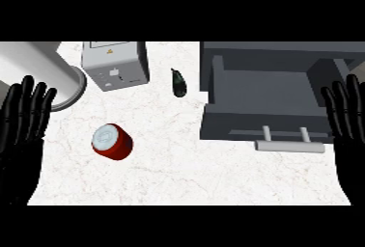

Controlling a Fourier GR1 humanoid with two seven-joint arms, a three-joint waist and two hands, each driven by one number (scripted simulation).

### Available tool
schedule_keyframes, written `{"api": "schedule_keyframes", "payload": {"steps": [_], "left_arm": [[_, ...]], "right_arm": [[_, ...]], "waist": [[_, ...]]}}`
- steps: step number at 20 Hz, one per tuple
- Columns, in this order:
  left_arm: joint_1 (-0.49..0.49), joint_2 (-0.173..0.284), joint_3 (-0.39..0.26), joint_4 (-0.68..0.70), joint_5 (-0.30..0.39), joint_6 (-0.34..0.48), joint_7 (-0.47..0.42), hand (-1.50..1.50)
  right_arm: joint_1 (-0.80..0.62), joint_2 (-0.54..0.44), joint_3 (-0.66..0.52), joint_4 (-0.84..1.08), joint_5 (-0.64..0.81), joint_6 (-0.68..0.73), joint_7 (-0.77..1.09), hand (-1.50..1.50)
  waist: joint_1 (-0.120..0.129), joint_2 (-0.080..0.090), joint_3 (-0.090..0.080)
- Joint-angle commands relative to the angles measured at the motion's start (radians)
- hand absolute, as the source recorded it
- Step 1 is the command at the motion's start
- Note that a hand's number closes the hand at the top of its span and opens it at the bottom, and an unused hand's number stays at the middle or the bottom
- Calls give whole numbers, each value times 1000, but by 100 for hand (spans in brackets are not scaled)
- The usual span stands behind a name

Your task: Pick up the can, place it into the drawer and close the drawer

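A red can (112,142) with a white lid stands on the white marble counter (185,169), left of centre. The dark grey drawer (265,94) at the right is pulled open, its inside bare, with a pale bar handle (290,145) on its front. My left hand (22,125) rests open at the left edge, fingers up, well left of the can. At the right edge my right hand (349,125) rests open too, fingers up, beside the drawer's right side. Neither hand touches anything.
A grey box-shaped appliance (115,64) stands at the back left. A large pale cylinder (50,79) stands at the far left. A small dark green object (178,82) lies between the appliance and the drawer.
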Motion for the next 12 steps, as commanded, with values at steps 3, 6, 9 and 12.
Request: {"api": "schedule_keyframes", "payload": {"steps": [3, 6, 9, 12], "left_arm": [[69, -119, 1, -87, -214, 241, 62, -150], [140, -125, 11, -98, -310, 458, 82, -150], [225, -126, 41, -12, -201, 634, 253, -150], [232, -126, -103, -54, -328, 808, 366, -150]], "right_arm": [[32, 8, 0, -30, -7, -3, 20, -150], [10, -4, -47, -16, -4, -25, 30, -150], [96, 11, -74, 61, 2, -68, 155, -150], [44, 16, -62, 41, 14, -96, 227, -150]], "waist": [[-25, -21, 5], [-10, -22, 7], [-12, -12, 4], [-28, -15, 6]]}}
